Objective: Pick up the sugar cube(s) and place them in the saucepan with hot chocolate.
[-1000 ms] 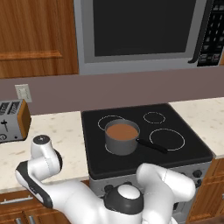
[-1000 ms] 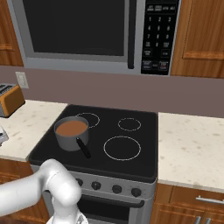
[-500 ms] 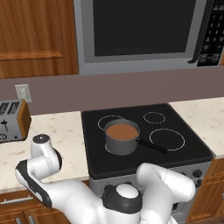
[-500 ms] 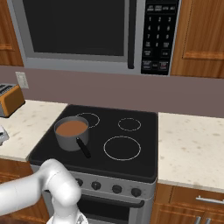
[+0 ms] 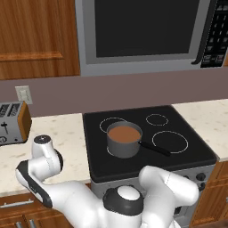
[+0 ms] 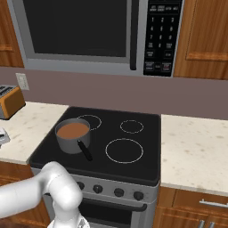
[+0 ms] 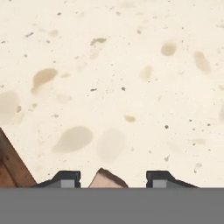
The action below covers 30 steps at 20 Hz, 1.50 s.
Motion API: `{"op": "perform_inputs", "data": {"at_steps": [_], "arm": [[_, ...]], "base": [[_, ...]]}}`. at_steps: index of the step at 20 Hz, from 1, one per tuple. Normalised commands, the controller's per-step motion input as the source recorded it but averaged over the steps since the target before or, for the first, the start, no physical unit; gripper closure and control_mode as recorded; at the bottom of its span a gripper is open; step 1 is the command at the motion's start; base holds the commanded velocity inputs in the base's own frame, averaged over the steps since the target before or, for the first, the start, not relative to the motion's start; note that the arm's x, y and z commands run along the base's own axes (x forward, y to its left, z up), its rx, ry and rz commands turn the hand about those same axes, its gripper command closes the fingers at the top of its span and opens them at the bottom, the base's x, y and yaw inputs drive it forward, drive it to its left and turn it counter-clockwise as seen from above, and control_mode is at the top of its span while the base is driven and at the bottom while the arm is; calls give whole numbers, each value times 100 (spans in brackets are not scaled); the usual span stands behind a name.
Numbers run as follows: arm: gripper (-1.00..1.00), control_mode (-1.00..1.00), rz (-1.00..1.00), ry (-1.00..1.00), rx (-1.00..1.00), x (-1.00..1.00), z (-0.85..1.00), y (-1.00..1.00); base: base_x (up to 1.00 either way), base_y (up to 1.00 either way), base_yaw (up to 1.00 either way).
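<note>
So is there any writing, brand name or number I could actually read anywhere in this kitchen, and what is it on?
Only the digits on the microwave keypad can be read.
Microwave keypad: rows of white marks on dark buttons, plus two reddish buttons, the digits readable, the other labels too small and blurred to read.
Toaster: small dark marks on its front, no legible text.
Stove knobs: no readable markings.
Saucepan, countertop: no writing, only speckles on the stone.

Counts: one saucepan of brown liquid; four burner rings on one stove; one toaster; one microwave; one wall outlet; one pinkish-tan sugar cube between two fingertips.
</note>
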Motion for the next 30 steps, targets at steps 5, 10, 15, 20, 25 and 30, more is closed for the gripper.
{"op": "perform_inputs", "data": {"at_steps": [5,10,15,20,25,30], "arm": [[100,-100,0,1,0,0,0,0],[100,-100,0,0,0,0,-3,0],[100,-100,0,-8,0,0,8,-23],[100,-100,0,-9,9,0,67,-60],[100,-100,0,-8,13,0,99,-70],[100,-100,0,-5,7,1,59,-86]], "base": [[0,0,0],[0,0,0],[0,0,0],[0,0,0],[0,0,0],[0,0,0]]}}
